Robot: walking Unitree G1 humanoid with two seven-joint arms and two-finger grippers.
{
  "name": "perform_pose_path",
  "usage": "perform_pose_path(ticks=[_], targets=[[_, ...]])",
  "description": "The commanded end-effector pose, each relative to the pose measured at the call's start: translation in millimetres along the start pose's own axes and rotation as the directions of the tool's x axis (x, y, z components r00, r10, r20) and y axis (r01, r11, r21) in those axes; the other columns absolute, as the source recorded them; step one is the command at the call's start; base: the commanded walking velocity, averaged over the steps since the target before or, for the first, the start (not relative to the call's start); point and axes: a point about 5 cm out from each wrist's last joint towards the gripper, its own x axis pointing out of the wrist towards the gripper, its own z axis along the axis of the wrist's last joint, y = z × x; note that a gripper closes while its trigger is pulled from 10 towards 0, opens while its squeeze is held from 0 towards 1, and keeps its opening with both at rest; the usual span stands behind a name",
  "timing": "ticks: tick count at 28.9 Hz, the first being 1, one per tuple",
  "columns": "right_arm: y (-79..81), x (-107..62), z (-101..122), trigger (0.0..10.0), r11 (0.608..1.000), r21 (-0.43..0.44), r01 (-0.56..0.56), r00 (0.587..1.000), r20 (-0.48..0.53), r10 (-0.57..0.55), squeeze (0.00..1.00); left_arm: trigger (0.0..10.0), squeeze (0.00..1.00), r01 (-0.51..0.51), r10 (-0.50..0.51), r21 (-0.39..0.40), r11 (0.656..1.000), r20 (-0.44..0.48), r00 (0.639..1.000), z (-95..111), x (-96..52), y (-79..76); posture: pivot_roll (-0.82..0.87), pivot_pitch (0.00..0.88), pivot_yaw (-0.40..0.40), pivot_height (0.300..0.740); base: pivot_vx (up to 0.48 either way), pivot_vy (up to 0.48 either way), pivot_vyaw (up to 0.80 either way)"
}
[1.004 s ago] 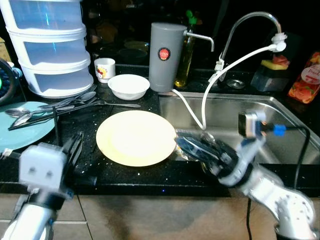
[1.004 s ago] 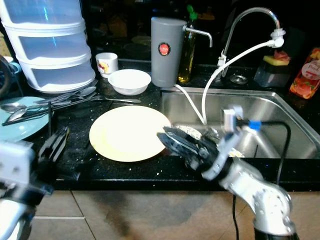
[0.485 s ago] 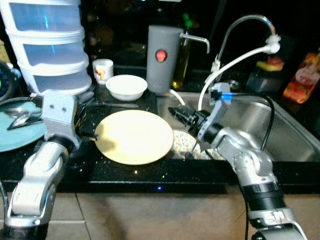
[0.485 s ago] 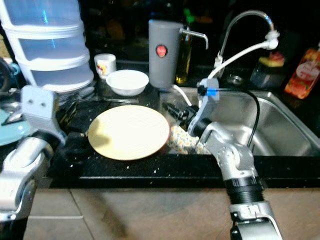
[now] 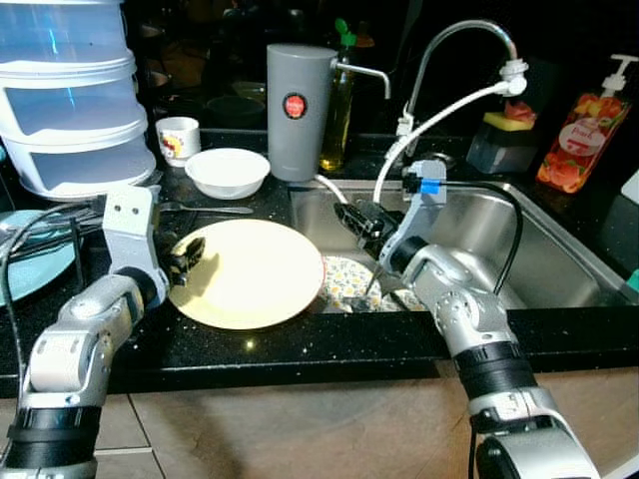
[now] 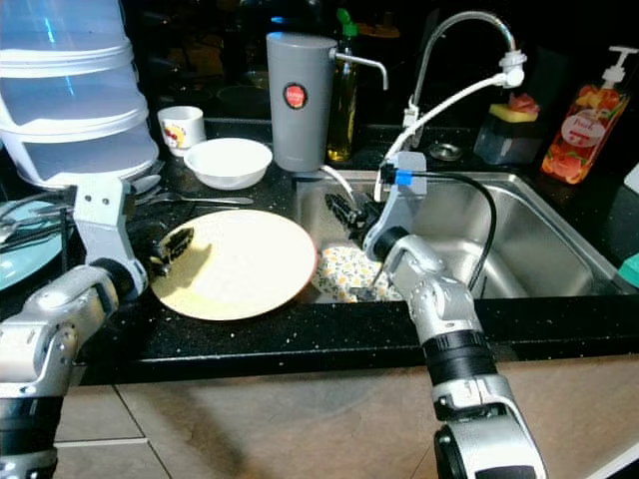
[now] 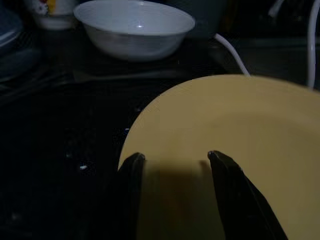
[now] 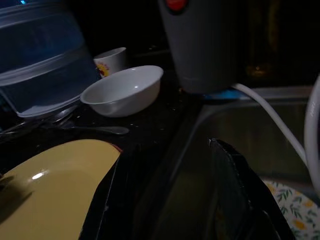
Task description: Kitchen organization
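Observation:
A round yellow plate (image 5: 245,272) lies flat on the black counter (image 5: 300,349), just left of the sink. My left gripper (image 5: 185,261) is at the plate's left rim. In the left wrist view its fingers (image 7: 132,165) stand open over the plate's edge (image 7: 225,130) with nothing between them. My right gripper (image 5: 356,218) hovers open over the sink's left edge, pointing to the back left, past the plate. In the right wrist view the plate (image 8: 55,195) lies to the left of its open fingers (image 8: 227,165). A floral-patterned dish (image 5: 344,282) lies in the sink.
A white bowl (image 5: 228,172), a small cup (image 5: 178,140) and a grey canister (image 5: 288,98) stand behind the plate. Stacked white containers (image 5: 70,100) and a teal plate (image 5: 30,264) with cutlery are at the left. A faucet (image 5: 454,45) with a white hose arches over the steel sink (image 5: 519,249). A soap bottle (image 5: 579,140) is at the right.
Both arms have moved forward from the counter's front edge. The left gripper reached the plate's left rim; the right gripper moved to the sink's left edge. The camera also shifted.

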Motion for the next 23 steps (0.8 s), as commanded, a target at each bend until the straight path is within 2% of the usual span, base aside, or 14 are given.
perform_pose_path(ticks=[1, 4, 7, 8, 9, 10, 11, 15, 16, 17, 18, 23], targets=[[-0.6, 1.3, 3, 10.0, 1.0, 0.003, 0.001, 1.0, 0.02, -0.001, 0.0, 10.0, 0.0, -0.033, 0.032, -0.028, 0.999, -0.039, 0.999, -2, -2.1, 11.4, 0.08, 0.029, -0.046, 0.74, 0.0, 0.0, 0.0], [-0.7, 1.5, 2, 10.0, 1.0, 0.005, 0.0, 1.0, 0.022, 0.0, 0.0, 10.0, 0.0, -0.042, 0.041, -0.034, 0.999, -0.047, 0.998, -2, -3.0, 15.2, 0.08, 0.029, -0.046, 0.74, 0.0, 0.0, 0.0], [-1.1, 2.8, 1, 10.0, 1.0, 0.01, 0.001, 1.0, 0.03, -0.001, 0.0, 10.0, 0.0, -0.083, 0.084, 0.014, 0.996, -0.081, 0.993, -4, -4.9, 24.3, 0.08, 0.029, -0.046, 0.74, 0.0, 0.0, 0.0], [-0.8, 3.2, 0, 10.0, 1.0, 0.011, 0.0, 0.999, 0.032, 0.0, 0.0, 10.0, 0.45, -0.092, 0.093, 0.02, 0.996, -0.082, 0.992, -4, -5.0, 26.6, 0.08, 0.029, -0.046, 0.74, 0.0, 0.0, 0.0], [-0.6, 3.5, 0, 10.0, 1.0, 0.013, -0.001, 0.999, 0.033, 0.0, 0.0, 10.0, 0.45, -0.096, 0.098, 0.021, 0.995, -0.081, 0.992, -4, -5.0, 27.7, 0.08, 0.029, -0.046, 0.74, 0.0, 0.0, 0.0], [-0.3, 3.6, 0, 10.0, 1.0, 0.014, -0.001, 0.999, 0.033, 0.001, 0.0, 10.0, 0.96, -0.098, 0.099, 0.015, 0.995, -0.081, 0.992, -3, -4.9, 28.3, 0.08, 0.029, -0.046, 0.74, 0.0, 0.0, 0.0], [-0.1, 4.1, -1, 10.0, 1.0, 0.017, -0.002, 0.999, 0.035, 0.002, 0.0, 10.0, 1.0, -0.096, 0.097, 0.012, 0.995, -0.083, 0.992, -3, -4.7, 28.8, 0.08, 0.029, -0.046, 0.74, 0.0, 0.0, 0.0], [0.4, 5.2, -2, 10.0, 1.0, 0.023, -0.006, 0.999, 0.038, 0.005, 0.0, 10.0, 1.0, -0.077, 0.076, -0.011, 0.997, -0.088, 0.993, -2, -2.2, 28.0, 0.08, 0.026, -0.049, 0.74, 0.0, 0.0, 0.0], [0.5, 5.4, -3, 10.0, 1.0, 0.024, -0.007, 0.999, 0.038, 0.006, 0.0, 10.0, 0.24, -0.066, 0.064, -0.023, 0.998, -0.087, 0.994, -2, -1.0, 27.2, 0.08, 0.024, -0.048, 0.74, 0.0, 0.0, 0.0], [0.5, 5.5, -3, 10.0, 1.0, 0.024, -0.007, 0.999, 0.038, 0.006, 0.0, 10.0, 0.24, -0.059, 0.056, -0.031, 0.998, -0.086, 0.995, -2, -0.2, 26.7, 0.08, 0.024, -0.048, 0.74, 0.0, 0.0, 0.0], [0.5, 5.6, -3, 10.0, 1.0, 0.024, -0.007, 0.999, 0.038, 0.006, 0.0, 10.0, 0.0, -0.041, 0.038, -0.041, 0.998, -0.086, 0.996, -2, 0.7, 25.4, 0.08, 0.023, -0.048, 0.74, 0.0, 0.0, 0.0], [0.0, 6.0, -3, 10.0, 1.0, 0.025, -0.008, 0.999, 0.038, 0.007, 0.0, 10.0, 0.0, -0.004, -0.003, -0.072, 0.997, -0.093, 0.996, -4, 3.8, 22.9, 0.08, 0.022, -0.047, 0.74, 0.0, 0.0, 0.0]])
